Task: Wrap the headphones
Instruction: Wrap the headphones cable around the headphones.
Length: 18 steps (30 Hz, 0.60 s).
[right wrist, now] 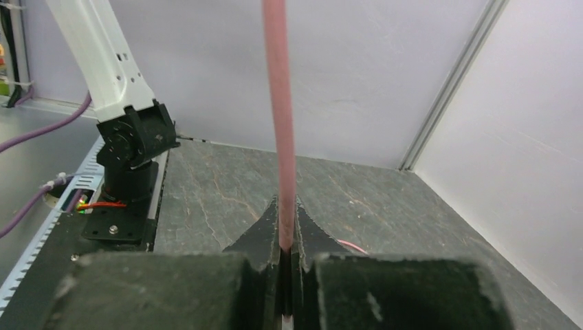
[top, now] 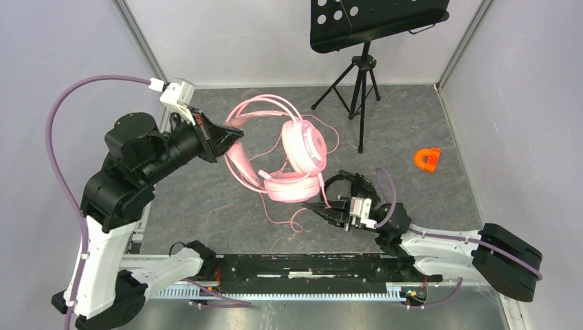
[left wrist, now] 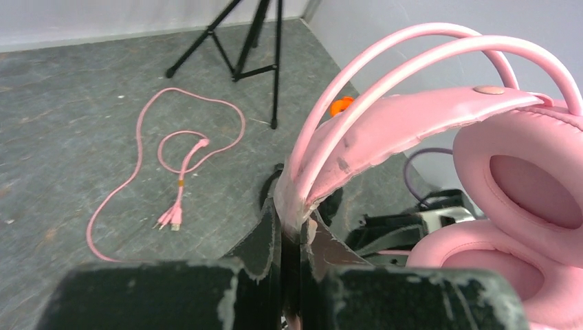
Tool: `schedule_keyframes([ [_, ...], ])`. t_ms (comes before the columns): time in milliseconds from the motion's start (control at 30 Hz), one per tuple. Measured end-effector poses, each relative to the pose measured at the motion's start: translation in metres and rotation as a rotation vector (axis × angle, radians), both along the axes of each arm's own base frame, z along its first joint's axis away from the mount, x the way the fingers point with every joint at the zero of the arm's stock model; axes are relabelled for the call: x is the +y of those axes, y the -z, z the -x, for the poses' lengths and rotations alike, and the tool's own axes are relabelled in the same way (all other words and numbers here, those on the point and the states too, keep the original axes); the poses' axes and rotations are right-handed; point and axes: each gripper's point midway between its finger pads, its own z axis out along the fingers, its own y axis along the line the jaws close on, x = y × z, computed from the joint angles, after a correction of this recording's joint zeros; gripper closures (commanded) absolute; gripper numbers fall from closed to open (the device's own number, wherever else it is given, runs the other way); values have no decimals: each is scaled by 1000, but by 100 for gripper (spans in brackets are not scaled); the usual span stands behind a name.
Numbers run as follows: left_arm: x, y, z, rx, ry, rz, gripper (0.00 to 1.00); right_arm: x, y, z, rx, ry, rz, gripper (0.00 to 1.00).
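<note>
Two pairs of fingers are clamped: the left gripper point(top: 230, 137) on the headband of the pink headphones point(top: 297, 155), lying left-right above the worktop point(top: 199, 199), cups rightward; the right gripper point(top: 317, 205) on the pink cable point(right wrist: 278, 124). A black headset point(top: 352, 183) crowds its far side; tripod point(top: 359, 82) far, orange piece point(top: 427, 159) right

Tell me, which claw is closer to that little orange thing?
The right. The right gripper, pinching the pink cable, is nearer the orange piece; the left gripper, clamping the pink headphones, lies beyond them.
</note>
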Motion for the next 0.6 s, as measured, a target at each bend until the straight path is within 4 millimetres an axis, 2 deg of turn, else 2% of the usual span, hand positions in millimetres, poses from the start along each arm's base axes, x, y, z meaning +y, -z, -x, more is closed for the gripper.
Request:
schedule_keyframes([
  [167, -12, 13, 16, 12, 108, 13, 98, 1, 9, -14, 18, 29, 15, 98],
  [333, -28, 52, 38, 80, 266, 7, 98, 7, 14, -28, 34, 12, 25, 96],
  [467, -39, 74, 52, 102, 410, -53, 98, 17, 1, -38, 14, -26, 19, 96],
  [533, -41, 83, 50, 101, 438, -89, 98, 23, -8, -46, 3, -43, 14, 96],
  [600, -41, 102, 49, 115, 458, -130, 98, 25, -12, -54, 8, -55, 14, 97],
])
